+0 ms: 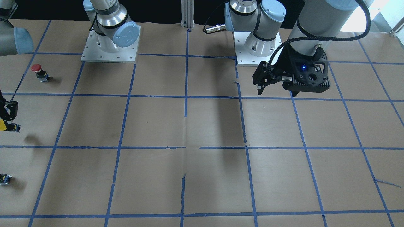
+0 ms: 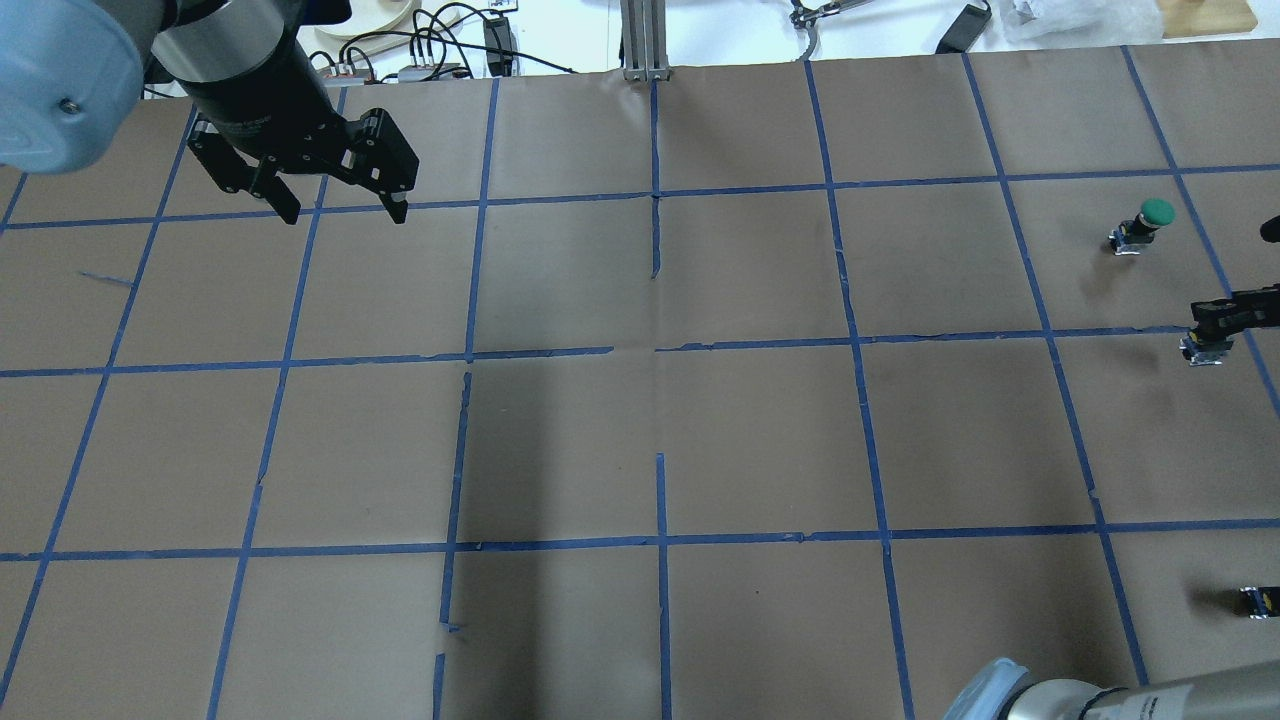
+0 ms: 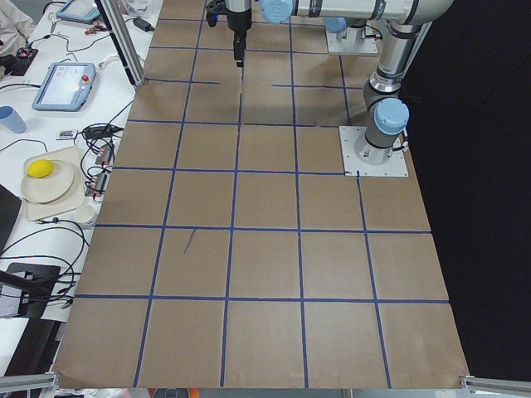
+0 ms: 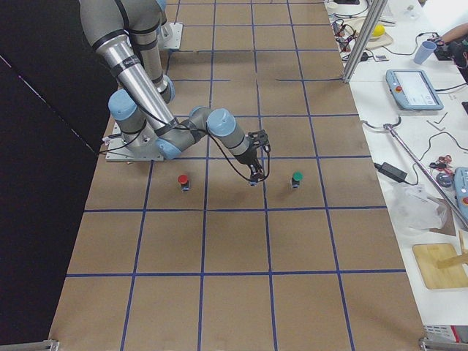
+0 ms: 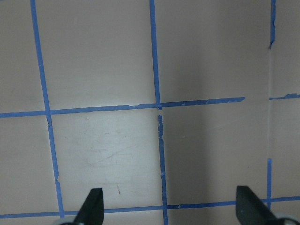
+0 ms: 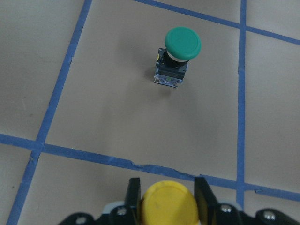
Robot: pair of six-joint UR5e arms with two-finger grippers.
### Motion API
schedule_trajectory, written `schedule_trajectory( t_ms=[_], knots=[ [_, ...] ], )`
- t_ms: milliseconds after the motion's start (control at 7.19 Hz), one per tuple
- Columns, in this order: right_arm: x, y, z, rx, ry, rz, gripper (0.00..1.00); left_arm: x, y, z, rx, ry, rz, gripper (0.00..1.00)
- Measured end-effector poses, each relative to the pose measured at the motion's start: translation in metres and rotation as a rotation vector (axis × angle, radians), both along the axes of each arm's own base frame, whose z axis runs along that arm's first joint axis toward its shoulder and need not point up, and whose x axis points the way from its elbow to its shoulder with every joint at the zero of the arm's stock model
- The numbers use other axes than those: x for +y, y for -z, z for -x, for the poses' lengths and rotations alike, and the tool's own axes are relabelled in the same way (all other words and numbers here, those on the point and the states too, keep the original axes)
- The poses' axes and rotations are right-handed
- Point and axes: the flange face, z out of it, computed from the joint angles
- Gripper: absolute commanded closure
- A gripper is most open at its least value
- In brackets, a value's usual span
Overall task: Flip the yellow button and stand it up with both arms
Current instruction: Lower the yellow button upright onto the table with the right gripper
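Observation:
The yellow button (image 6: pixel 168 206) is clamped between my right gripper's fingers (image 6: pixel 133 197), cap towards the wrist camera and base down. In the front view its yellow cap (image 1: pixel 2 125) shows at the far left edge under the right gripper (image 1: pixel 7 117), with its shadow apart from it, so it seems slightly lifted. In the overhead view the right gripper (image 2: pixel 1222 318) is at the right edge with the button's base (image 2: pixel 1204 349) below it. My left gripper (image 2: pixel 340 208) is open and empty, high over the table's far left; it also shows in the front view (image 1: pixel 277 92) and the left wrist view (image 5: pixel 169 208).
A green-capped button (image 6: pixel 180 47) stands just beyond the right gripper (image 4: pixel 254 172), also seen overhead (image 2: pixel 1148 218). A red-capped button (image 1: pixel 38 71) stands on its other side. Only its base shows at the right edge of the overhead view. Brown paper with a blue tape grid (image 2: pixel 660 345) covers the table.

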Motion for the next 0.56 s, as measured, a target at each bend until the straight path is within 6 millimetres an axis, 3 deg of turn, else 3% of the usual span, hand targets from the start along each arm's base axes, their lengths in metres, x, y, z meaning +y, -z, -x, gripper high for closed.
schedule_trajectory(
  t_ms=[556],
  knots=[
    [0.031, 0.019, 0.007, -0.073, 0.040, 0.065, 0.92, 0.000, 0.001, 0.000, 0.003, 0.004, -0.001, 0.01]
  ],
)
